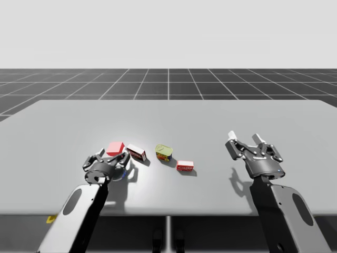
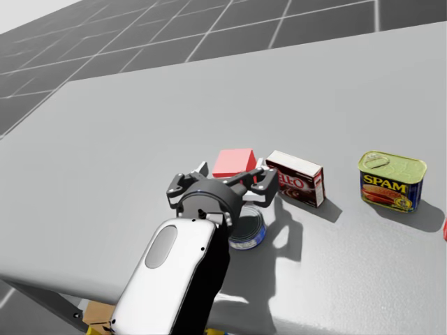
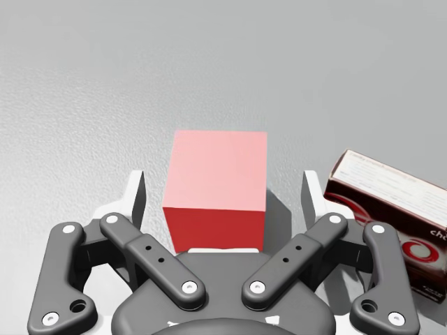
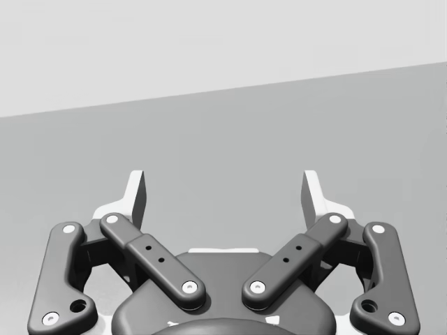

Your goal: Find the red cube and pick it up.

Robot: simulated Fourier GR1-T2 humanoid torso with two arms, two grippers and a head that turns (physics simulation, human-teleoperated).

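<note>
L gripper [image 3: 223,197] raised above the table, jaws released and spread wide. Red cube [image 3: 216,188] sits on the grey tabletop [image 3: 105,84], seen betw. the two fingers [image 3: 137,199]. There is a gap on each side, so no contact yet. Cube upright and flat on table.

Dark maroon rectangular carton [image 3: 391,223] lies just beside the cube, outside my right-hand finger, close to it; can't tell if touching.

High view: cube [image 1: 115,148] at the L end of a loose row. Then the maroon carton [image 1: 136,152], a yellow-lidded blue rectangular tin [image 1: 164,152] and a small flat red box [image 1: 185,166]. L gripper [image 1: 112,156] is on the near side of the cube.

Head view: L gripper [image 2: 230,174] overlaps the cube [image 2: 234,162]. A round blue can w/ silver top [image 2: 248,234] is partly hidden by my L wrist.

R gripper [image 4: 223,195] has jaws released, nothing betw. them, bare table ahead. High view puts it [image 1: 244,138] raised, well apart from the row.
</note>
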